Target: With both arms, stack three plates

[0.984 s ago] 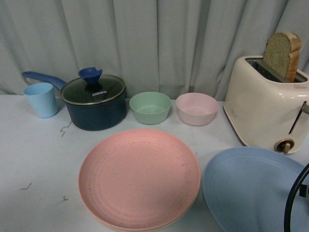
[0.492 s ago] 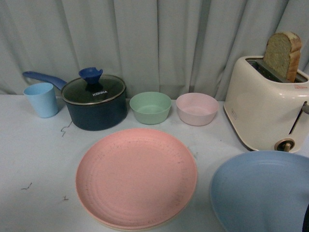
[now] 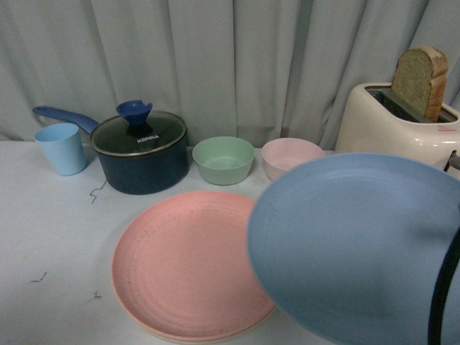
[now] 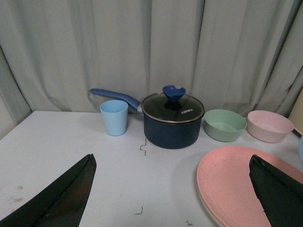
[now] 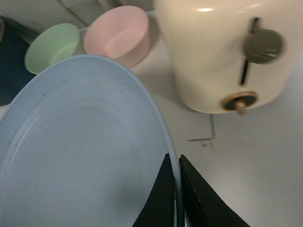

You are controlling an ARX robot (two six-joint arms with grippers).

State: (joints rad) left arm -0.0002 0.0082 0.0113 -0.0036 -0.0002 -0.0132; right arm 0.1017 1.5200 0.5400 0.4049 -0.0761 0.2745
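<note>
Shows the blue plate, newly lifted off the table, hanging over the pink plate at its right edge — rim pinched in the right gripper, left gripper spread, empty — probably only moving further left and lowering remain.

Pastels on a pale grey-white table, before a pleated grey curtain.
Matte light blue with faint concentric rings and tiny dark specks on the light blue plate; salmon pink, ringed and speckled, on the pink plate; a cream-beige sliver of the cream plate under it. Mint green bowl, pale pink bowl, sky-blue cup. Navy pot, dark glass lid with white lettering, blue knob and handle. Cream toaster, grey lever, brass-toned dial; tan bread, brown crust. Black left gripper and right gripper.
</note>
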